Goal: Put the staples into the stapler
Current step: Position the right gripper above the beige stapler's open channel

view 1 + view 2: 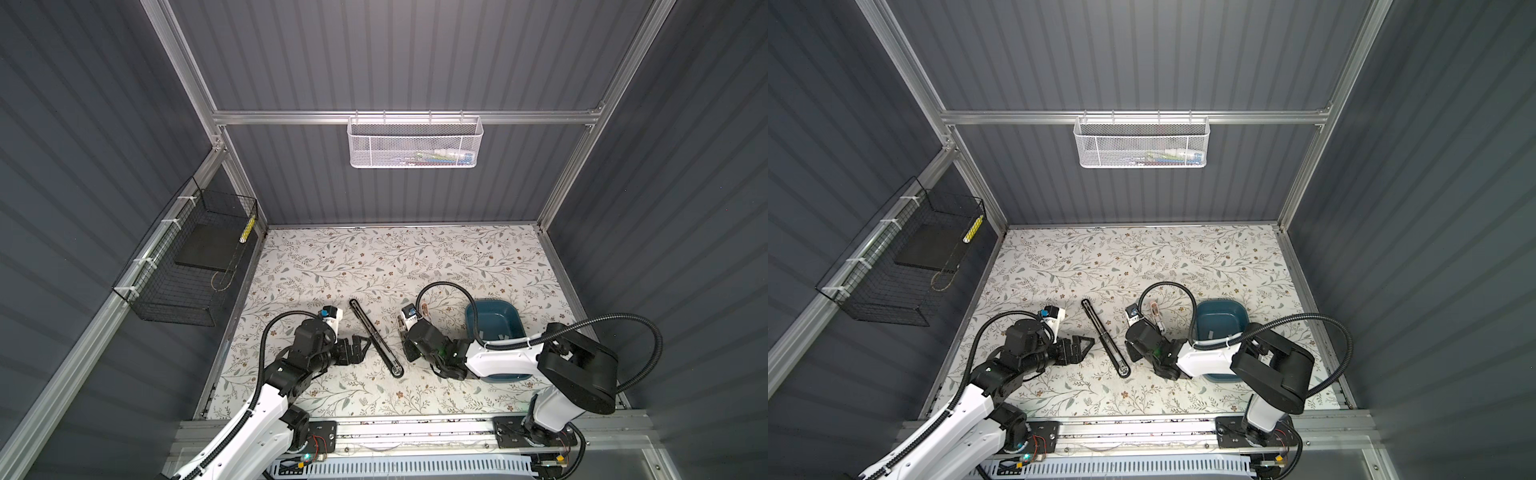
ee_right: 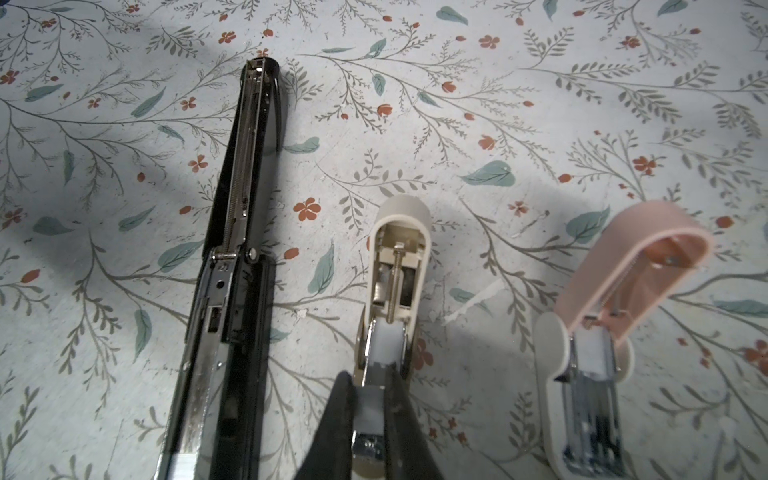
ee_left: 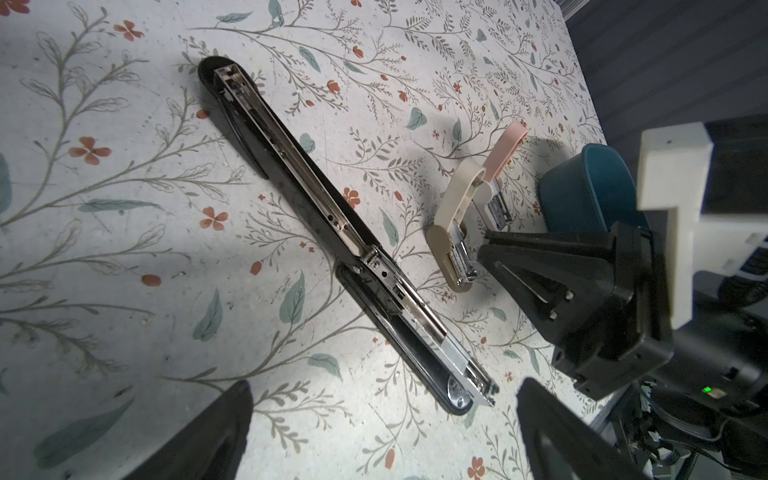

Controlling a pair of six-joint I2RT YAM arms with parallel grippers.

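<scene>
Three staplers lie opened on the floral table: a long black stapler (image 1: 376,336) (image 3: 332,232), a cream stapler (image 2: 399,266) (image 3: 457,199) and a pink stapler (image 2: 623,282) (image 3: 505,153). My right gripper (image 2: 368,411) is shut on a pale grey strip of staples (image 2: 368,405), held directly over the front of the cream stapler's metal channel. My left gripper (image 3: 382,449) (image 1: 361,343) stands open with nothing in it, beside the middle of the black stapler.
A blue tub (image 1: 507,316) (image 3: 590,191) sits just right of the right wrist, partly under that arm. A white mesh basket (image 1: 415,141) hangs on the back rail. A black wire basket (image 1: 187,266) is fixed to the left wall.
</scene>
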